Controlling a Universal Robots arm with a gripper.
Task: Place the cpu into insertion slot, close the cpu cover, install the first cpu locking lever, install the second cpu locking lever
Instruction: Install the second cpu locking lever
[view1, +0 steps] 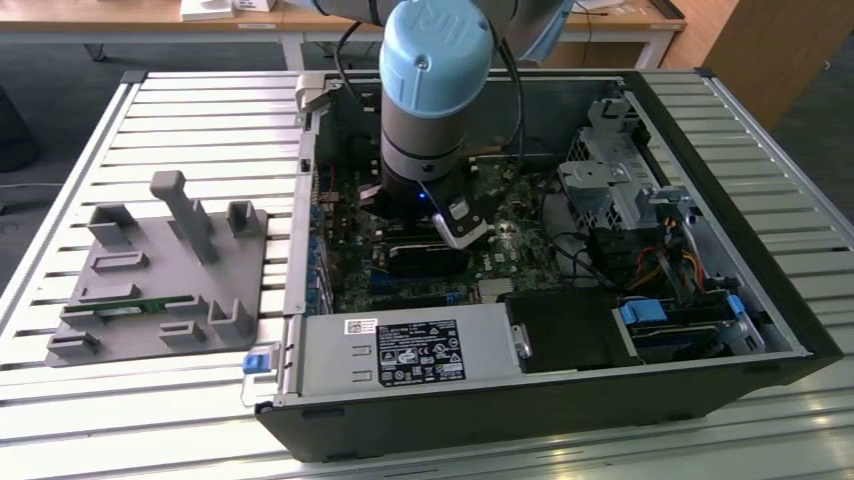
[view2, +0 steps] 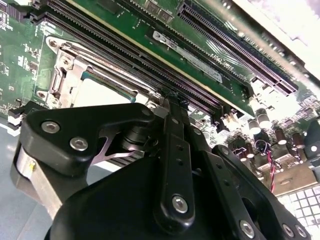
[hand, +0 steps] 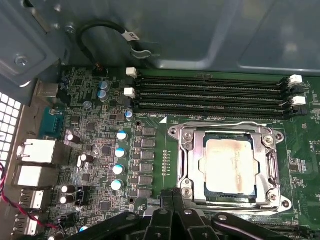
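Note:
The cpu (hand: 230, 165), a pale square chip, lies flat in the insertion slot (hand: 181, 134) on the green board. The silver cpu cover (hand: 196, 170) lies down over the chip's edges, and a thin wire lever (hand: 225, 124) runs along one side of the frame. In the first wrist view my gripper (hand: 173, 192) hovers just beside the socket, fingers together and holding nothing. In the second wrist view the gripper (view2: 172, 102) points at the board next to the cpu (view2: 97, 92). In the exterior view the gripper (view1: 454, 225) reaches down inside the open computer case.
Long black memory slots (hand: 210, 92) run beside the socket. Capacitors (hand: 119, 152) and rear ports (hand: 37, 150) stand nearby. The case holds a power supply (view1: 400, 350) and a drive cage (view1: 614, 180). A grey fixture (view1: 160, 270) sits on the slatted table at the exterior view's left.

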